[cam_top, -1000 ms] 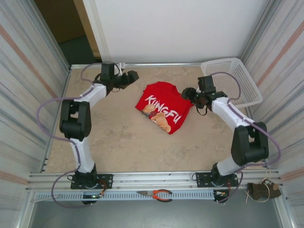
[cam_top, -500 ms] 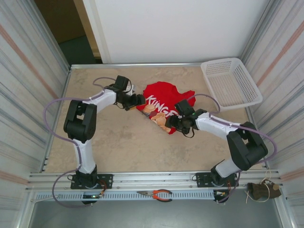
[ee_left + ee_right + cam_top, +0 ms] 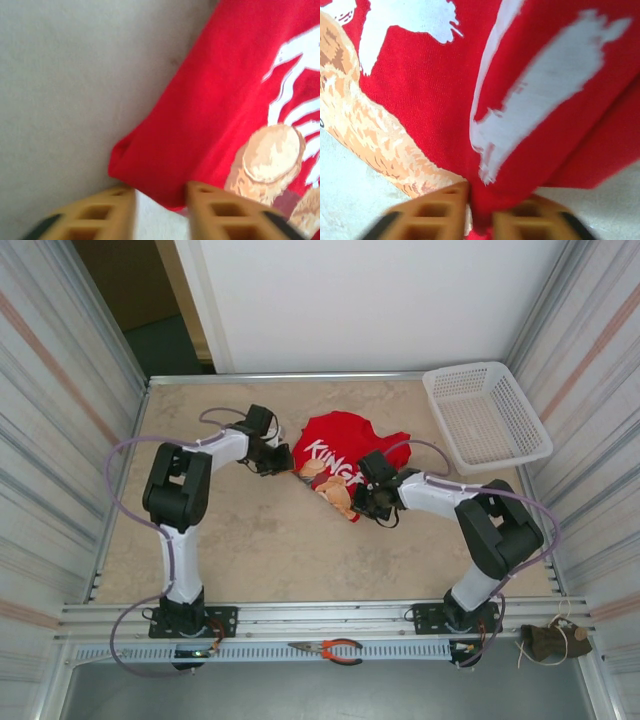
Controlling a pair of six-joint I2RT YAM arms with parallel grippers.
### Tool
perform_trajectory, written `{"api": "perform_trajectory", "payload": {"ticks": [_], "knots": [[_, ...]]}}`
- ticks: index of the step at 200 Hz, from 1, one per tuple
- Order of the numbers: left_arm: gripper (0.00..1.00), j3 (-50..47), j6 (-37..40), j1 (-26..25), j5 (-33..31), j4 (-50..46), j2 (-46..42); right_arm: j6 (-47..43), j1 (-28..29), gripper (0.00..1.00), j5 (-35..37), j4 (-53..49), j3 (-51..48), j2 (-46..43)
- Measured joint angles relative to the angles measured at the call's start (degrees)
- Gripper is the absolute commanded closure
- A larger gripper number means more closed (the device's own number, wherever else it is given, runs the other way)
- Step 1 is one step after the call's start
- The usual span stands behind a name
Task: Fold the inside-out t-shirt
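The t-shirt (image 3: pixel 340 440) lies bunched mid-table, bright red, with white lettering and a brown bear print facing up. My left gripper (image 3: pixel 290 462) is down at its left edge. In the left wrist view its blurred fingers (image 3: pixel 120 212) stand close together, the gripper (image 3: pixel 160 202) taking a fold of the red hem (image 3: pixel 165 185) between its tips. My right gripper (image 3: pixel 362 502) is at the shirt's near right corner. In the right wrist view that gripper (image 3: pixel 480 207) is shut on a bunched ridge of the red cloth (image 3: pixel 560 140).
A white plastic basket (image 3: pixel 485 415) stands at the back right corner. Red-handled pliers (image 3: pixel 335 648) lie on the front rail between the arm bases. Metal walls close in both sides; bare beige tabletop (image 3: pixel 250 540) stretches in front of the shirt.
Both arms swung in from the back of the table down to the shirt's edges. Both grippers went from open to shut on the cloth, which has bunched slightly inward.
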Motion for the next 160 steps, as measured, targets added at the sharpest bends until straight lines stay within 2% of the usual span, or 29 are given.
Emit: {"api": "perform_trajectory", "payload": {"ticks": [28, 48, 97, 111, 134, 143, 151, 160], "knots": [[1.0, -3.1, 0.11, 0.33, 0.55, 2.6, -1.66, -1.31, -0.31, 1.0, -1.4, -0.76, 0.11, -0.94], [1.0, -10.08, -0.83, 1.07, 1.27, 3.93, -7.5, -2.73, -0.07, 1.0, -3.3, -2.38, 0.13, -3.02], [1.0, -33.35, -7.58, 0.96, 1.73, 7.1, -33.05, -5.01, 4.81, 1.0, -8.17, -4.2, -1.77, -7.72], [1.0, -39.74, -10.6, -0.61, 0.96, 7.54, -40.28, -5.14, 6.51, 1.0, -8.76, -4.46, -3.91, -8.5], [1.0, -49.37, -16.55, -6.12, -1.62, 8.04, -51.41, -5.16, 7.98, 1.0, -9.2, -5.84, -8.11, -9.49], [0.86, -52.15, -18.64, -8.15, -2.6, 7.82, -54.75, -5.22, 7.78, 1.0, -9.07, -6.8, -9.68, -9.92], [0.71, -54.03, -20.0, -9.27, -3.34, 7.56, -57.09, -5.4, 7.06, 0.83, -9.03, -7.89, -10.58, -10.36], [0.61, -55.25, -21.03, -9.64, -4.24, 6.88, -58.88, -5.99, 5.73, 0.6, -9.05, -9.05, -11.04, -11.08]]}}
